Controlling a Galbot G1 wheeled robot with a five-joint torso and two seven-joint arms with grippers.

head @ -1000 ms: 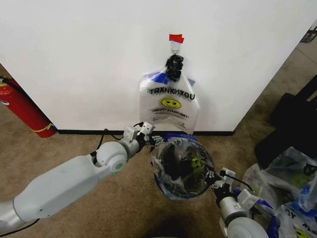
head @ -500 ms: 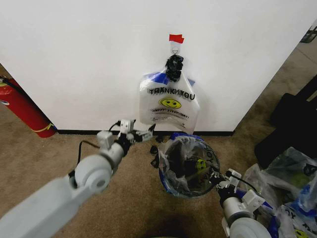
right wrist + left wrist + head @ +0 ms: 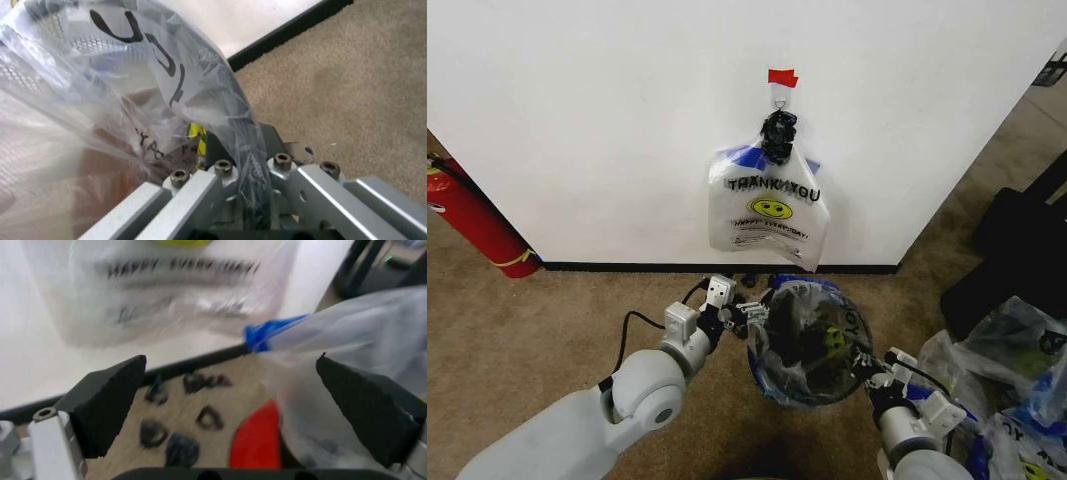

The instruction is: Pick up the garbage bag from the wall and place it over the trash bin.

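One garbage bag (image 3: pixel 767 205), clear with blue sides, "THANK YOU" lettering and a smiley, hangs from a metal hook (image 3: pixel 779 95) on the white wall (image 3: pixel 577 120). A second such bag (image 3: pixel 827 312) is draped over the round trash bin (image 3: pixel 799 350) on the carpet below. My left gripper (image 3: pixel 749 308) is open at the bin's left rim. In the left wrist view (image 3: pixel 230 390) the bag's blue edge (image 3: pixel 267 332) lies between the spread fingers (image 3: pixel 110 400), above a red shape (image 3: pixel 257 435). My right gripper (image 3: pixel 874 362) is shut on that bag's film (image 3: pixel 243 150) at the bin's right rim.
A red fire extinguisher (image 3: pixel 472 225) leans at the wall on the left. Lumpy clear bags (image 3: pixel 1017 370) and a black fabric bag (image 3: pixel 1027 240) crowd the floor on the right. Red tape (image 3: pixel 782 77) marks the hook. Black scraps lie on the carpet left of the bin.
My left gripper pulled away to the left of the bin, then came back to its left rim, higher than before. The bag's mouth has spread wider over the bin.
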